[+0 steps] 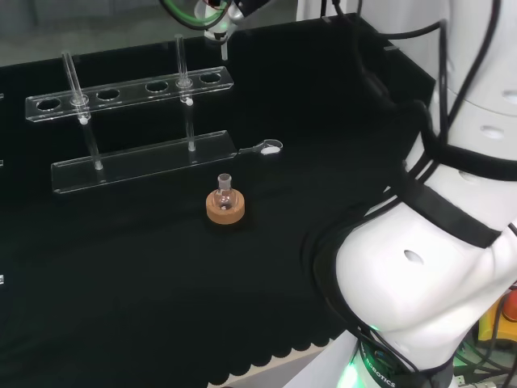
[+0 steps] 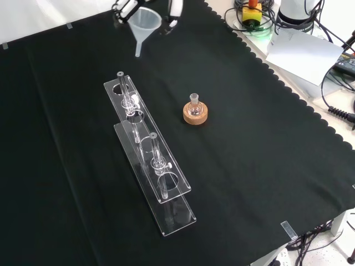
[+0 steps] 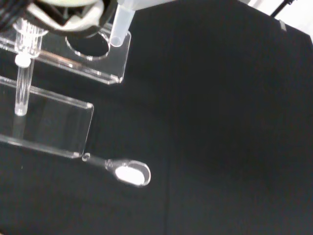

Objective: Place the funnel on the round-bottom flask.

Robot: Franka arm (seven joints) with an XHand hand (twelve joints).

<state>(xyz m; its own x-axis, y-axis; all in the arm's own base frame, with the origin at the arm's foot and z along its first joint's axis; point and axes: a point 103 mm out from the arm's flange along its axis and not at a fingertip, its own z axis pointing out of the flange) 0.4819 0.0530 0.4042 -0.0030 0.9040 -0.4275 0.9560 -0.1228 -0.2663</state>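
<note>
We see the funnel (image 2: 145, 22) already off the table (image 2: 266, 138) and carried high at the top of the front view, its cone upward and its stem pointing down. The hand (image 2: 174, 10) has its fingers curled round the funnel's rim from either side, so we judge the pick-up done.

The round-bottom flask (image 2: 193, 105) stands upright in its cork ring (image 2: 195, 116) near the middle of the cloth, its neck open and bare. In the front view it is well apart from the funnel, lower and to the right. A clear test-tube rack (image 2: 148, 160) lies to the flask's left, and in the wrist view a small spoon (image 3: 128, 172) lies just beside the rack's end.

What is left, as we judge it, is carrying the funnel over, lining the stem above the neck, lowering it in and letting go.
</note>
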